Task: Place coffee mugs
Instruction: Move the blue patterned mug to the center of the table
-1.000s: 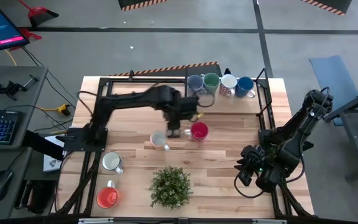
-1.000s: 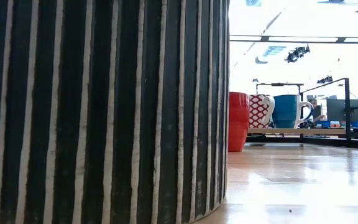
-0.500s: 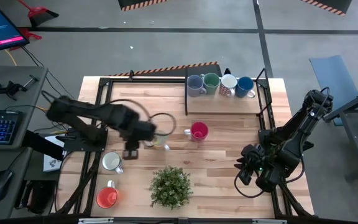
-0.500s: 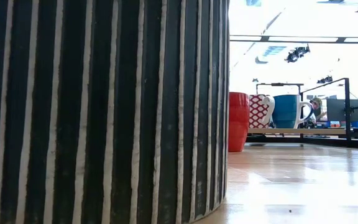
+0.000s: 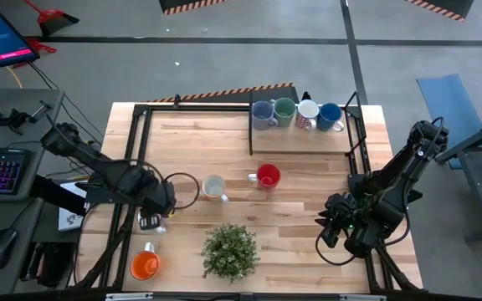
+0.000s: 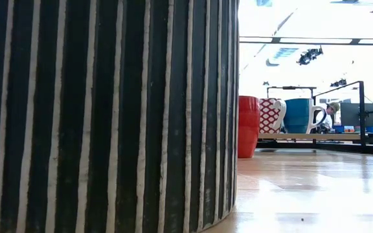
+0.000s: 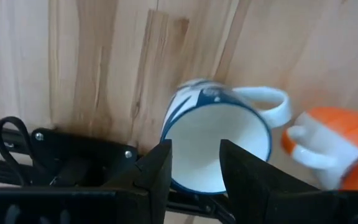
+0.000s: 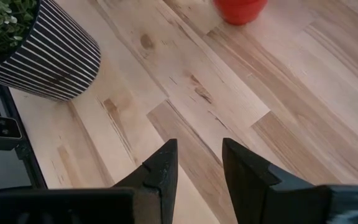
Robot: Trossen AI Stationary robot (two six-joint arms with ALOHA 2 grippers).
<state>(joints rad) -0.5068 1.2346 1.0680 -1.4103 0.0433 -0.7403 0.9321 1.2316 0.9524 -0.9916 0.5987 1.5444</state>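
Wooden table, high view: left gripper over cream mug at left edge; right gripper parked at right edge. Left wrist view: fingers spread, straddling mug rim, orange mug beside. Right wrist view: fingers apart, empty.

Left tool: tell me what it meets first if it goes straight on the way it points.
The left tool, open, points at the white mug with a dark rim; its rim sits right ahead of the fingertips. Depth is hard to judge.
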